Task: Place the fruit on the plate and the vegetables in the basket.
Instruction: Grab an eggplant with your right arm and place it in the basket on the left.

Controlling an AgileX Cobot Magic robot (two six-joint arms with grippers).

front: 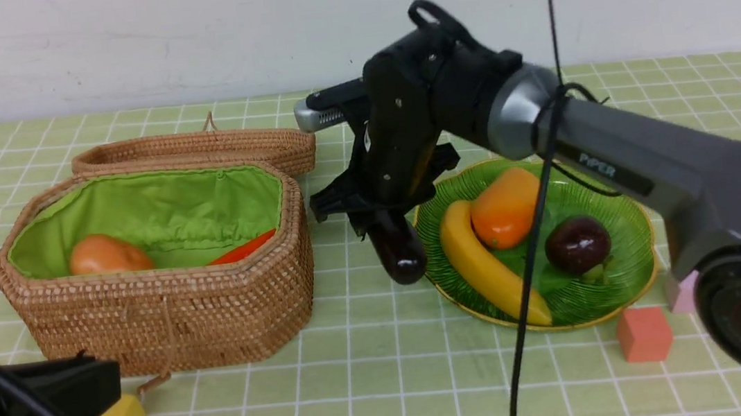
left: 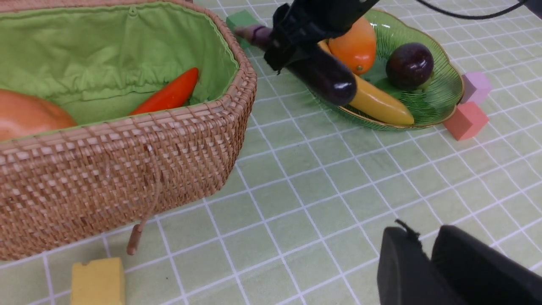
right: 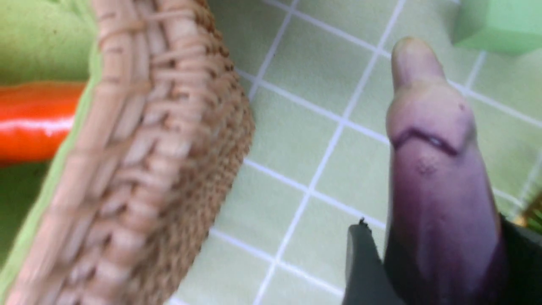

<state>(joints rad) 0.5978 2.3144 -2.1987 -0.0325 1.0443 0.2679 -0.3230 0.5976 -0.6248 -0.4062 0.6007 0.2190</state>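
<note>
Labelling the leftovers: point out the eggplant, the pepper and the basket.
eggplant (front: 398, 254): front view, glossy lower end.
pepper (left: 169, 95): left wrist view, red body.
basket (front: 173, 314): front view, front wicker wall.

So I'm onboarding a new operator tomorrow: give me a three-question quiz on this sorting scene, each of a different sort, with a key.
1. True or false: the banana lies in the basket.
2. What is the right gripper shut on? A) eggplant B) pepper C) mangosteen
3. Fill in: the held item hangs between the basket and the ____.

Key:
1. False; it lies on the plate with the mango and mangosteen.
2. A; the pepper and potato are already in the basket.
3. plate
</note>
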